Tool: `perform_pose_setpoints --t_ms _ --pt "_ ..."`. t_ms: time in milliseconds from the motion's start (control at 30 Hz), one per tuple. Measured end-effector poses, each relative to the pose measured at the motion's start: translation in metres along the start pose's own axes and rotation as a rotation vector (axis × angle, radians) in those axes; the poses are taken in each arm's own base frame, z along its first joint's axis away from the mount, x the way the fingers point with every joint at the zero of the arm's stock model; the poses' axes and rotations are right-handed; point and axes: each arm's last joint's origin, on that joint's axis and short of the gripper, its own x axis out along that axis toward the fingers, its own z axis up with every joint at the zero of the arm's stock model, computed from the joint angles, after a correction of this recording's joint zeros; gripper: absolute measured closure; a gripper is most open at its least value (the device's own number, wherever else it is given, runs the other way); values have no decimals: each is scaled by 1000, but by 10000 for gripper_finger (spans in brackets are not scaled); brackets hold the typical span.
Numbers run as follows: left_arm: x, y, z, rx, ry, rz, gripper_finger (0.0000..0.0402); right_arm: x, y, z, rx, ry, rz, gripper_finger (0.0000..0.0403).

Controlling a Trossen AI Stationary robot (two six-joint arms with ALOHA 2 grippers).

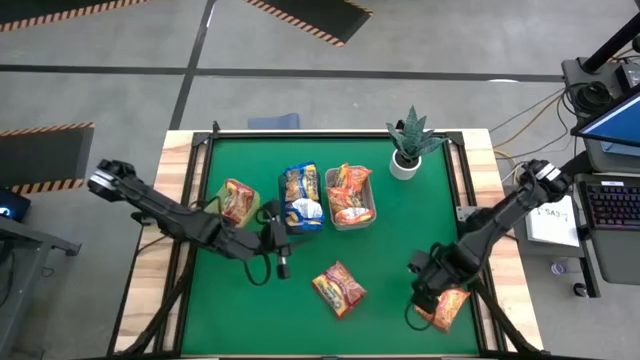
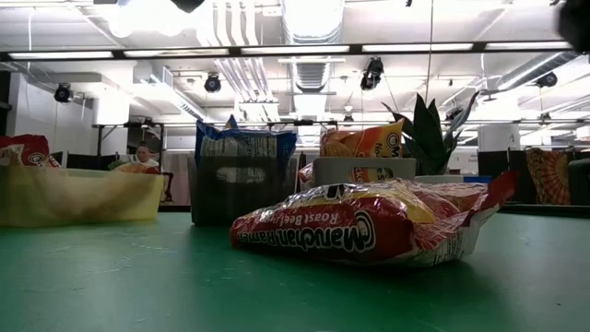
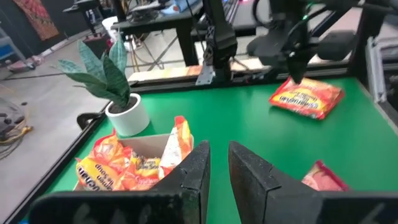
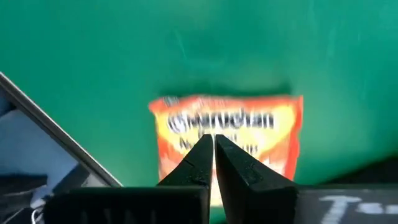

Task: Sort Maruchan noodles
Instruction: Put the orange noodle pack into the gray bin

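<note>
A red Maruchan packet [image 1: 338,288] [image 2: 369,226] lies flat on the green mat near the table's middle. An orange packet [image 1: 447,308] [image 4: 227,134] [image 3: 306,98] lies flat by the near right corner. My right gripper [image 1: 425,292] [image 4: 213,142] is shut and stands just over this packet, pointing down. My left gripper [image 1: 283,265] [image 3: 218,163] hovers left of the red packet, holding nothing, with a narrow gap between its fingers. Red packets fill the yellow-green bin [image 1: 235,203], blue ones the dark bin [image 1: 300,198], and orange ones the grey bin [image 1: 350,195]. My right gripper points its shut fingertips [image 3: 297,78] down at the orange packet, over its lengthwise middle [image 4: 214,124]. I cannot tell whether they touch it. The packet lies flat on the mat.
A potted plant [image 1: 410,148] stands at the far right of the mat, behind the grey bin. The three bins stand in a row across the far middle. The raised table frame [image 1: 470,200] edges the mat. Bare mat lies at the near left [image 1: 230,310].
</note>
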Motion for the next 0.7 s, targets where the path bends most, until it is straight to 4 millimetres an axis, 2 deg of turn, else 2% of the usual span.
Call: perform_pose_setpoints --t_ms 267,400,533,700 --pt "5 -3 -1 22 24 4 361 32 -4 -32 113 229 -117 394" --pt "5 -4 -1 24 26 4 361 43 0 -34 76 243 -103 394" --pt "5 -4 -1 24 26 4 361 57 4 -26 14 152 -61 394" --pt "5 -4 -1 21 22 3 361 58 5 -1 -86 -156 -49 394"
